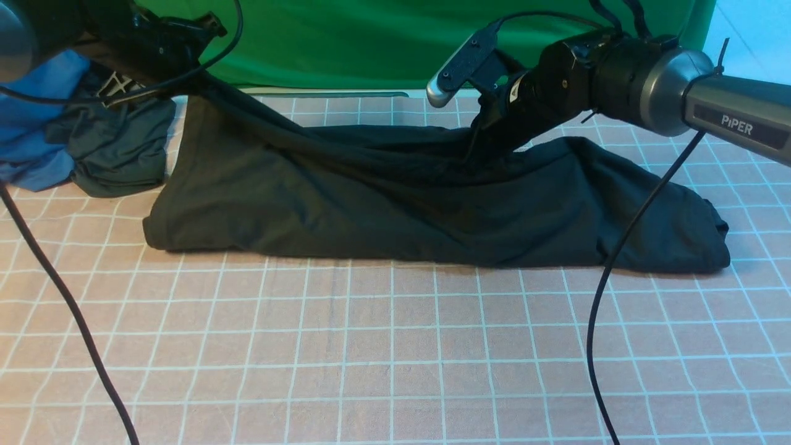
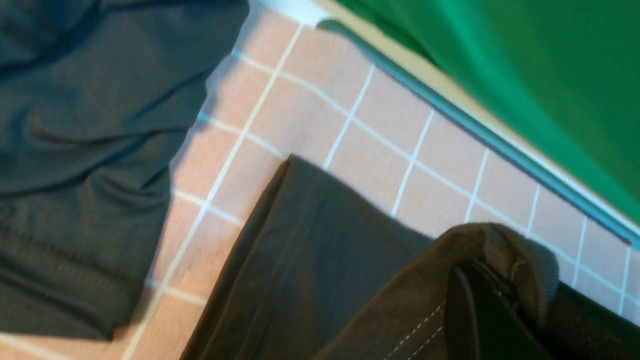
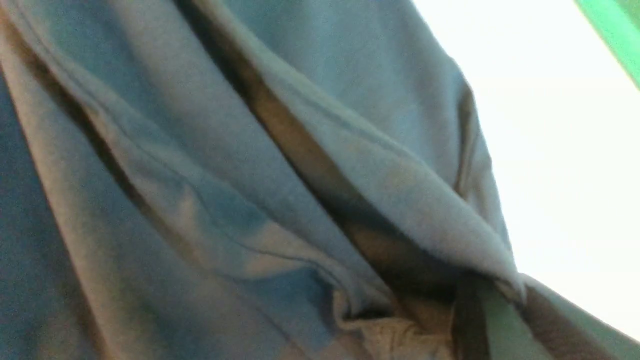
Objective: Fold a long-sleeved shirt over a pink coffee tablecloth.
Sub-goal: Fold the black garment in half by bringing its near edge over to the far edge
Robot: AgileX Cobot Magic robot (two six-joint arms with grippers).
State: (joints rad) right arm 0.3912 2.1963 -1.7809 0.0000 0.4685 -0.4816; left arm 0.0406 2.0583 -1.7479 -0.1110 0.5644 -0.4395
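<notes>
Blue garment (image 1: 37, 123) and grey-green garment (image 1: 117, 148) lie heaped at the far left of the pink coffee tablecloth (image 1: 395, 346), just beside the job. Next along, the left gripper (image 1: 185, 74) is pinched tight on a hemmed corner of the long-sleeved shirt (image 1: 401, 204) and holds it off the cloth. The black shirt lies stretched across the far half of the cloth in a long, loosely doubled band. It looks light, limp and quick to sag, so I reckon it wants holding at stitched edges, with both ends kept taut. On the right, the right gripper (image 1: 486, 127) is clamped on the shirt's far edge, tenting the fabric upward. I judge a pinch in the loose middle would only bunch it.
</notes>
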